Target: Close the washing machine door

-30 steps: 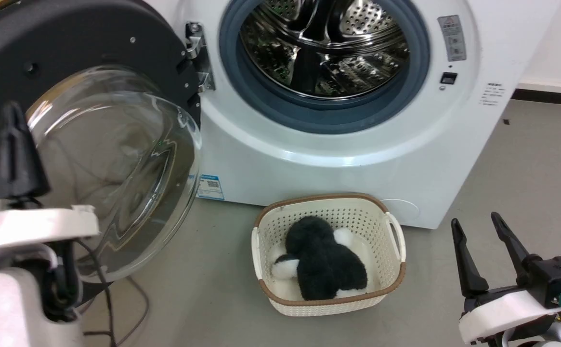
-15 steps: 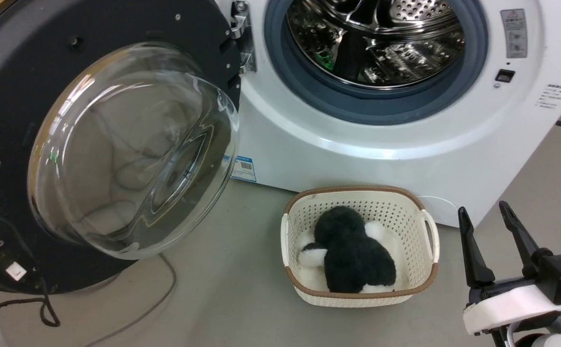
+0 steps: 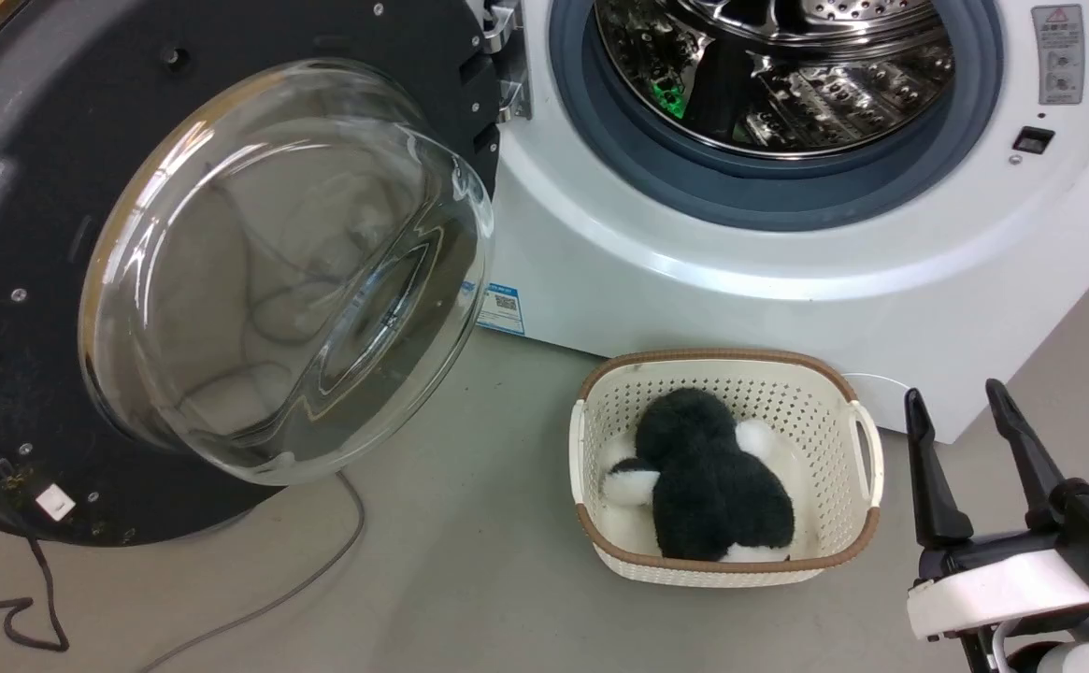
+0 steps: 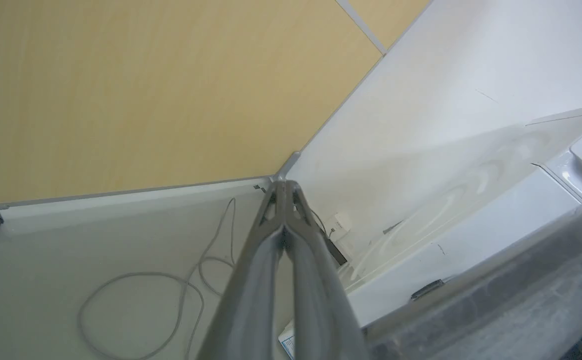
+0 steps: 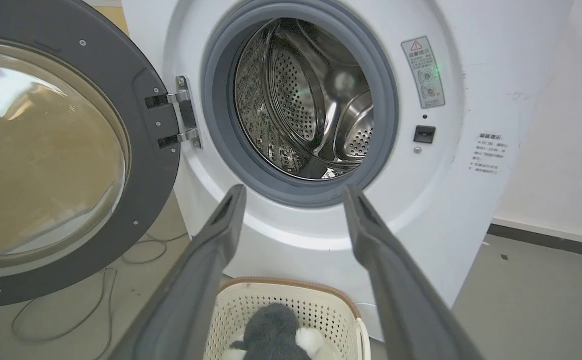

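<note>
1. One washing machine (image 3: 694,280). Its one washing machine door (image 3: 30,215) hangs wide open at the machine's left.
2. One cream basket (image 3: 866,449) stands on the floor before the machine, with one black-and-white plush toy (image 3: 712,477) inside.
3. Two grippers: the right gripper (image 3: 952,392) has its jaws spread and empty beside the basket; the left gripper (image 4: 284,187) has its jaws pressed together.
4. The right wrist view takes in the whole steel drum (image 5: 310,100). The left wrist view faces a yellow panel (image 4: 121,90) and a grey cable (image 4: 143,274).

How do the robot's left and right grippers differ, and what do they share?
The left gripper is shut, fingers pressed together; the right gripper is open, fingers spread. The left gripper points at a floor corner below a yellow wall; the right gripper faces the washing machine. Both are empty.
</note>
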